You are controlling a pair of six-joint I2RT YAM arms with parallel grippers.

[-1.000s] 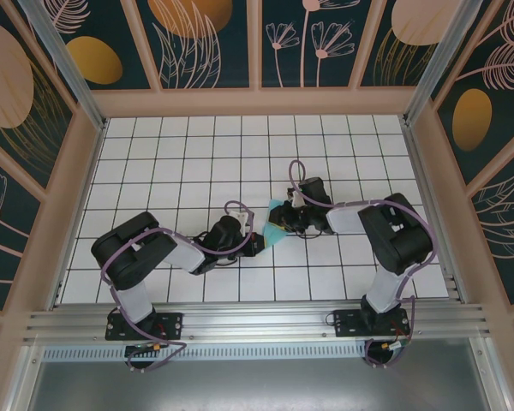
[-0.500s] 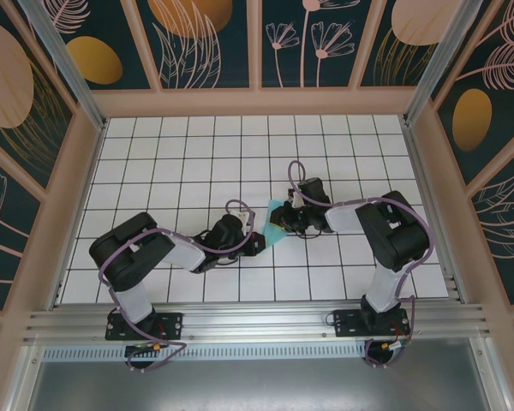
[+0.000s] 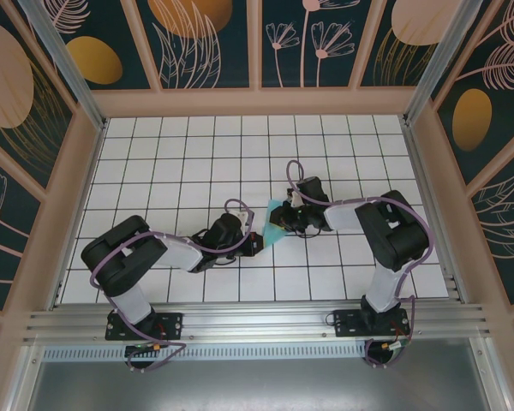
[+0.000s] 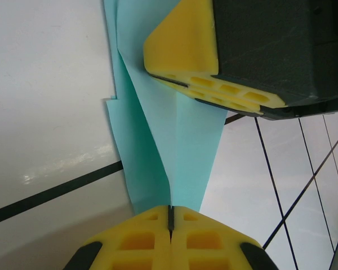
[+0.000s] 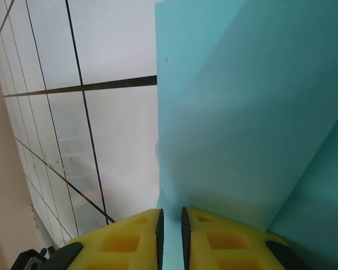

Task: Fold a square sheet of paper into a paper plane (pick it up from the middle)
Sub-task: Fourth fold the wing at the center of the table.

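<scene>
Two claws, L claw [image 4: 170, 216] & R claw [image 5: 172, 219], L clenched on cyan paper [image 4: 174, 140], R part open over it.

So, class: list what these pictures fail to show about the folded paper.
Top view: the folded paper is small, partly covered by the left claw and right claw; fold count unclear.
Left wrist view: its upper end hides behind the right claw's finger.
Right wrist view: the paper runs off the top and right edges.
</scene>
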